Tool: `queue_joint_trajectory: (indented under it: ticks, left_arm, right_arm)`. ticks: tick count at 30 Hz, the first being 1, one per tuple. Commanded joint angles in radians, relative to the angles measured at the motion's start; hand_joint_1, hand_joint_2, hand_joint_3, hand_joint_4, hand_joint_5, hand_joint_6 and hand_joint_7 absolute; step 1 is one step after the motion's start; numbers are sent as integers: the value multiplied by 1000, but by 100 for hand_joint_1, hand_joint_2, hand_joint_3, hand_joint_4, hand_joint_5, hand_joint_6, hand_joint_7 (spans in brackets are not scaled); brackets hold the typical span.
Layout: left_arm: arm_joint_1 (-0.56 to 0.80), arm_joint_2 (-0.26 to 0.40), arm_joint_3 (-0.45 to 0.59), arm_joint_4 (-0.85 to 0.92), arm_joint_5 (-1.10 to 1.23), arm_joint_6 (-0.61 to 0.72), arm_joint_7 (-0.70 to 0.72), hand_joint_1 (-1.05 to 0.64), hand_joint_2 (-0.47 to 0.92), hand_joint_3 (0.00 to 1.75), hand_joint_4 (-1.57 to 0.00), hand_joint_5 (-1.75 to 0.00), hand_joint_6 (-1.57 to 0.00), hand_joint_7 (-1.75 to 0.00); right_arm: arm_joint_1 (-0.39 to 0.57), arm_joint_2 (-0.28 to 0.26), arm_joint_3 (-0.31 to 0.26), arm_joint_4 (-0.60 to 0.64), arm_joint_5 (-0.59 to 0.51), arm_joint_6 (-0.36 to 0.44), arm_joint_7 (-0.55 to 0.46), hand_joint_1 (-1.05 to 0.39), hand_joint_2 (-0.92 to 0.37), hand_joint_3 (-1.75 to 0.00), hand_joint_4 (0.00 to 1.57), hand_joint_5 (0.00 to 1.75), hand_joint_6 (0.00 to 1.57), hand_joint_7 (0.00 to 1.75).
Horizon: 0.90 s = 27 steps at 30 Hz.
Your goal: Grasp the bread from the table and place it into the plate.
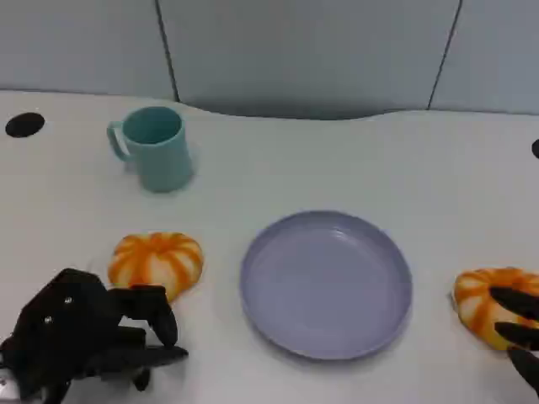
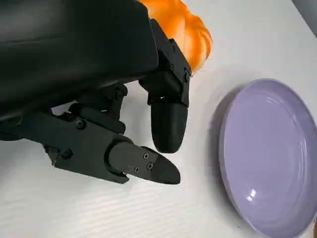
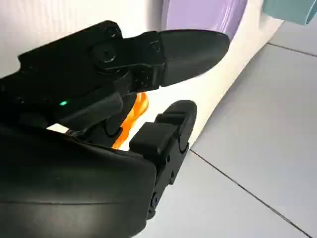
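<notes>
Closest to me, at the counter's near-left corner, sits my left hand (image 1: 84, 337), its fingers (image 2: 168, 126) closed and holding nothing. From the left wrist view I see those fingers hanging over bare counter (image 1: 337, 160), with one orange-and-white striped bread (image 1: 157, 262) just beyond them and not touched.

A second bread (image 1: 490, 305) lies at the near-right edge of the counter. My right hand (image 1: 518, 332) comes in there, dark fingers (image 1: 515, 301) lying over the bread's near side. In the right wrist view a sliver of orange (image 3: 132, 119) shows between the fingers (image 3: 190, 52) and the palm, but I cannot tell whether they are actually clamped on it or just resting against it.

Between the two breads, in the middle of the counter, is the lavender plate (image 1: 326, 284), with nothing on it. A teal mug (image 1: 153, 147) stands toward the far-left side, well apart from everything else.

My read: the task is at its start. No bread is lifted, none is in the plate. The right hand seems nearest to securing a grasp; the lift, the carry over the plate's rim and the release are all left to do.
</notes>
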Motion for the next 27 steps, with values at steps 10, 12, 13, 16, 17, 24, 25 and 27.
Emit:
queue_joint_trajectory:
  ticks: [10,12,13,16,17,24,25,27]
  left_arm:
    - [-12,13,5,-9,-5,10,2,-43,89,1,-74,-175,-59,-175]
    - [-12,13,4,-16,-3,24,6,-42,89,1,-76,-175,-60,-175]
    - [-11,13,5,-14,-1,18,9,-42,89,1,-76,-175,-60,-175]
    - [-4,10,10,-7,-2,-19,16,-44,89,1,-76,-175,-59,-175]
    - [-4,10,11,-6,-4,-24,16,-45,89,1,-76,-175,-59,-175]
    - [34,-23,49,14,-17,-220,81,-41,90,2,-77,-175,-58,-175]
    - [37,-29,54,21,-7,-278,105,-39,90,2,-77,-175,-59,-175]
    - [34,-24,52,52,47,-425,168,-32,91,3,-79,-175,-59,-175]
  right_arm:
    - [0,-7,-8,-9,3,-2,-4,-40,-92,-35,94,0,78,0]
    - [0,-6,-8,-9,9,-2,-1,-40,-92,-35,95,0,79,0]
    - [2,-4,-8,-13,8,1,-2,-40,-92,-35,95,0,79,0]
    - [6,-3,-7,-20,4,7,-5,-40,-92,-35,95,0,79,0]
    - [6,-3,-7,-21,4,8,-5,-40,-92,-35,95,0,79,0]
    - [8,1,-6,-17,2,-3,-9,-40,-92,-35,95,0,79,0]
    - [8,4,-3,-20,-1,0,-11,-40,-92,-35,95,0,79,0]
    - [8,12,2,-29,-7,10,-15,-40,-92,-35,94,0,79,0]
